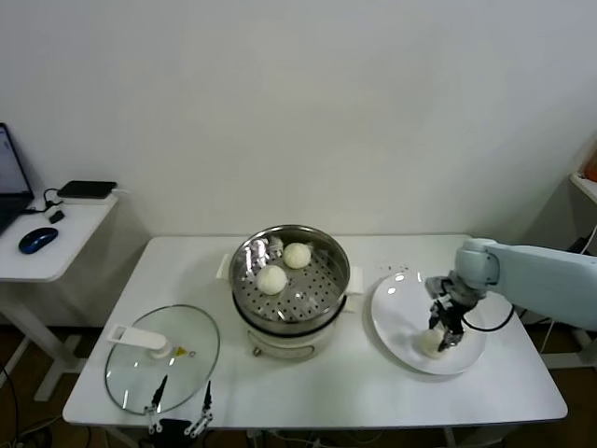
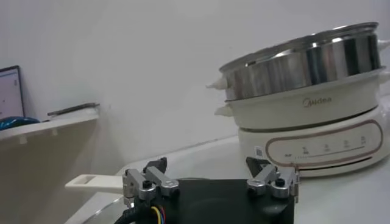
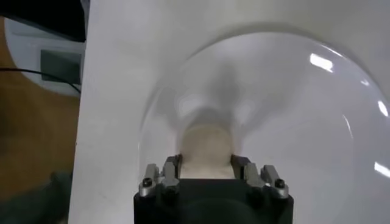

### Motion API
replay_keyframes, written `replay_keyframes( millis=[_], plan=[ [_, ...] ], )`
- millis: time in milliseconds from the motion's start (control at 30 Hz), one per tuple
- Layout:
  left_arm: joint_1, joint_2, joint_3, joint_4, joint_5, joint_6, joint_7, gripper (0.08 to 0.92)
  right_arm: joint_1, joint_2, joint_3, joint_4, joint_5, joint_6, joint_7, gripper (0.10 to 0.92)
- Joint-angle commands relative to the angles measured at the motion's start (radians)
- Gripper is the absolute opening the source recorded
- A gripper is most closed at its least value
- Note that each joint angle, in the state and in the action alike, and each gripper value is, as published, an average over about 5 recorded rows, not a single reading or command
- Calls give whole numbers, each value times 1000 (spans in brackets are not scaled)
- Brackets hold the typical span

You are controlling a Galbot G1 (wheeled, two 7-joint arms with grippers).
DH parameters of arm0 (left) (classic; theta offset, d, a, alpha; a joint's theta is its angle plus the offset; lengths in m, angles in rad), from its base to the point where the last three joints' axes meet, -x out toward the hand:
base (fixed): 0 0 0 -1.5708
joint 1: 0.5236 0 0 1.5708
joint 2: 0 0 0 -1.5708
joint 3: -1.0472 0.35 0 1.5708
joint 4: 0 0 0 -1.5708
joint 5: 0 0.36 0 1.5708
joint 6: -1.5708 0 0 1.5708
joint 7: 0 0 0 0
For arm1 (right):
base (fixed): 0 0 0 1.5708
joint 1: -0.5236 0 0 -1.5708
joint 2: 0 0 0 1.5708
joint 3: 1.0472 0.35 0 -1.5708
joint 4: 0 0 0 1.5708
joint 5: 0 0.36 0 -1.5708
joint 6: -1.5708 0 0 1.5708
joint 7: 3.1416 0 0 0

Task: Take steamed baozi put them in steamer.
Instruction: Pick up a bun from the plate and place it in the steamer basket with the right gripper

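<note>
So far, two steamed baozi (image 1: 284,266) sit inside the steamer (image 1: 333,280). Beside it, on the plate (image 1: 392,317), the right gripper (image 1: 440,338) pinches a third bun (image 3: 206,149). Near the lid (image 1: 163,359), the left gripper (image 2: 210,182) idles, fingers spread.

At table centre, the steamer (image 1: 290,294), with two steamed baozi (image 1: 271,279) inside on the perforated floor, one (image 1: 298,255) farther back and to the right of the other. Left of the steamer and nearer the front edge, a glass lid (image 1: 160,358) flat on the table (image 1: 373,387). Right of the steamer, a plate (image 1: 401,322), bearing one more bun (image 1: 431,343) on its near right part. Over that bun, the right gripper (image 1: 444,333), fingers on either side of it. At the front edge before the lid, the left gripper (image 1: 180,399), apart from everything. Beyond the table's left end, a side desk (image 1: 56,245)
</note>
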Motion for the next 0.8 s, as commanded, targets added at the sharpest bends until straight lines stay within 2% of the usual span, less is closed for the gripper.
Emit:
replay_keyframes(
  millis=[33, 233, 433, 667, 800],
  plan=[
    [1, -49, 1, -3, 1, 1, 1, 823, 231, 26, -118, 31, 49, 76, -35, 562],
    [0, -49, 4, -4, 4, 2, 1, 823, 449, 83, -191, 86, 129, 192, -78, 562],
    [-2, -49, 8, 0, 7, 2, 1, 823, 627, 152, -184, 196, 114, 427, -111, 562],
    [-4, -49, 10, 1, 8, 2, 1, 823, 626, 233, -31, 334, 69, 522, -78, 562],
    [-2, -49, 11, -1, 11, 1, 1, 823, 573, 310, 40, 344, -16, 562, -49, 560]
  ],
)
